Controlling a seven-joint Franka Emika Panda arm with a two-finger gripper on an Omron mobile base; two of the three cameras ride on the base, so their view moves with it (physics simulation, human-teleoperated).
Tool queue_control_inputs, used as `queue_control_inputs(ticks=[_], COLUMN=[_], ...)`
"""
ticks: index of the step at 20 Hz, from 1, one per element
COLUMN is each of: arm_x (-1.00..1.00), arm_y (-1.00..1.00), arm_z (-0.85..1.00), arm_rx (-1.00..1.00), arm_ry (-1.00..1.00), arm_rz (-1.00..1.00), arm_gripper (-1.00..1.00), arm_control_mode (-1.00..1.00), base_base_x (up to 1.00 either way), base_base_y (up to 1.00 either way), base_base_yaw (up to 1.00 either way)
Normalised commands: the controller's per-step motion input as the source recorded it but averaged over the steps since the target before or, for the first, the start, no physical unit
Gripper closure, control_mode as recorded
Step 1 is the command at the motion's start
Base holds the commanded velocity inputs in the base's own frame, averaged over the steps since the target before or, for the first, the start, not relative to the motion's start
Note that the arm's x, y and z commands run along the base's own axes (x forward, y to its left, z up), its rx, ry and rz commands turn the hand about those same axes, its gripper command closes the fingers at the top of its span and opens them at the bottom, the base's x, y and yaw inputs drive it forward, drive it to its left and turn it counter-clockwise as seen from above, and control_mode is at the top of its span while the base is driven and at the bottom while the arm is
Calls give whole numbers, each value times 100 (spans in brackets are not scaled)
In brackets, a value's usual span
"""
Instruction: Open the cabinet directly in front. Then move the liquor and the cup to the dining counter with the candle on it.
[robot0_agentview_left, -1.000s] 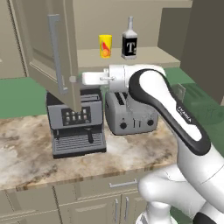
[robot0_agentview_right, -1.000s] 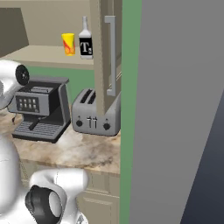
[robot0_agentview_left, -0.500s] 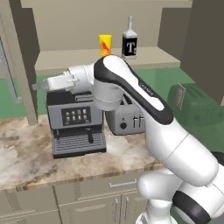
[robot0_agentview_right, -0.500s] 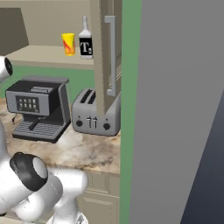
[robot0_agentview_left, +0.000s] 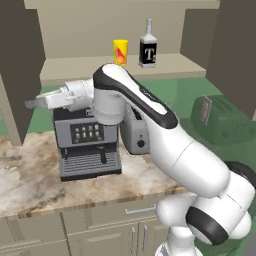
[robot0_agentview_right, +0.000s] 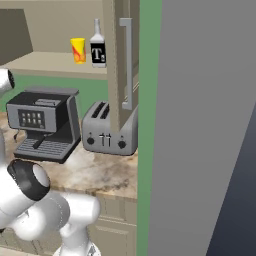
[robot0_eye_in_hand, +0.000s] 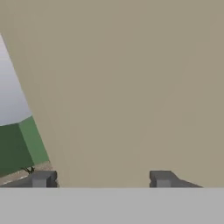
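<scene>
Gripper (robot0_eye_in_hand: 101, 179) jaws apart, nothing between them; in the hand view the two dark tips sit wide at the bottom edge, nosed up close to a flat beige panel, most likely the inner face of the cabinet's left door (robot0_agentview_left: 20, 75). In the left base view the hand (robot0_agentview_left: 37, 102) points toward 9 o'clock, tip right at that door's edge; contact cannot be judged from here. Probably the arm reaches out that way because it is working the door wide, clearing the shelf. Both cabinet (robot0_agentview_left: 120, 35) doors stand open: left door at 9 to 10 o'clock in the left base view, right door (robot0_agentview_right: 120, 60) with its long silver bar handle (robot0_agentview_right: 127, 62) near centre in the right base view. On the open shelf, at 12 o'clock, the yellow cup (robot0_agentview_left: 120, 52) and the dark liquor (robot0_agentview_left: 147, 50) bottle stand upright, side by side, just apart, untouched, well clear of the hand. Below the arm a coffee machine (robot0_agentview_left: 87, 145) and a toaster (robot0_agentview_left: 132, 132) sit on the marble worktop (robot0_agentview_left: 30, 180); the arm covers most of the toaster in that view. Left door's handle is hidden.
</scene>
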Motion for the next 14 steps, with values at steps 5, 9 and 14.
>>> queue_control_inputs(ticks=[5, 9, 14], arm_x=[-31, -5, -6], arm_y=[-98, -78, -67], arm_z=[38, 31, 9], arm_rx=[-2, -13, -20], arm_ry=[2, 12, 9], arm_rz=[-49, -65, -67], arm_gripper=[-100, -100, -100], arm_control_mode=[-100, -100, -100], base_base_x=[0, 0, 0], base_base_y=[0, 0, 0], base_base_yaw=[0, 0, 0])
